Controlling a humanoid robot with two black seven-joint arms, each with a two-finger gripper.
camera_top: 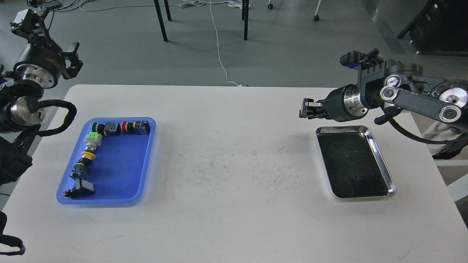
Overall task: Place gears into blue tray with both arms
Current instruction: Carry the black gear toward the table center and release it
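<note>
Gears: not resolvable in the head view. A faint small mark sits on the dark floor of the silver tray [380, 160], near its front; might be one, can't confirm. None visible in the blue tray [120, 171].
Right gripper [304, 109]: points left, hovering just past the silver tray's far-left corner, above the counter [234, 219]. Seen dark and side-on, fingers together; clenched shut. Nothing visibly held.
Left gripper [73, 60]: raised off the far-left counter corner, well apart from the blue tray. Claws look spread, nothing between them.
Blue tray contents: push-button switches [95, 146] in an L along the far and left walls; centre and right side bare blue.
Handling (judgement): gears should be rigid, light, hard and small; easy to flick away or lose between fingers. Best pinch is across the toothed rim from straight above, fingers barely wider than the wheel.
Edges: silver rim is raised and shiny, so a low approach would clip it; come down vertically. Blue rim is also raised, so release inside it, over the bare patch.
Room: the counter's middle between the trays carries only scuff marks; wide lane for a carry or handover.
</note>
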